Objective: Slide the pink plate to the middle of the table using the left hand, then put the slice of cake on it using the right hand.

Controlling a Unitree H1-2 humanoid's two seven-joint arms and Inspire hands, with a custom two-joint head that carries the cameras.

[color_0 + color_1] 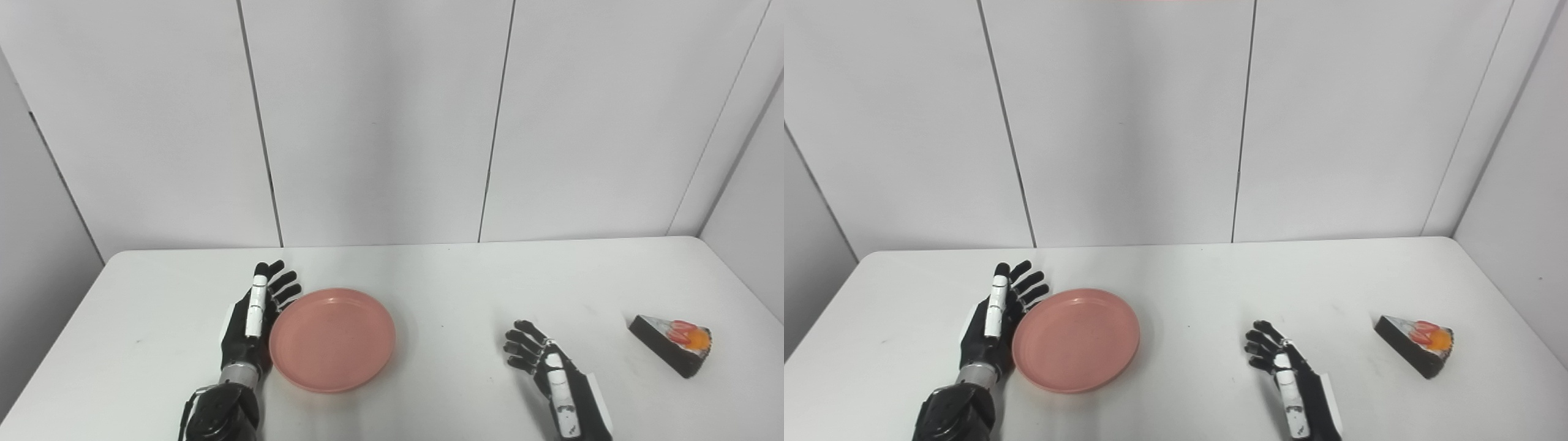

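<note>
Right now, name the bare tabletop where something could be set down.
Bare: between the pink plate and right robot hand; along the back edge; between that hand and the cake slice. Crowded: left robot hand against the plate.

table point(453, 288) bare between plate point(332, 340) and cake point(672, 344) (right hand point(551, 367) nearby)

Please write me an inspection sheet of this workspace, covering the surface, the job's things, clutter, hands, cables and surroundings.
Surface: white table, a few faint specks.
Job's things: pink plate flat on the table, left of centre, nothing on it; slice of cake with red and orange topping lying far right, apart from both hands.
Clutter: nothing seen.
Hands: left hand open, fingers straight, set against the plate's left rim; right hand open, fingers loosely curled, holding nothing, between plate and cake.
Cables: nothing seen.
Surroundings: plain white wall panels behind and at both sides.
</note>
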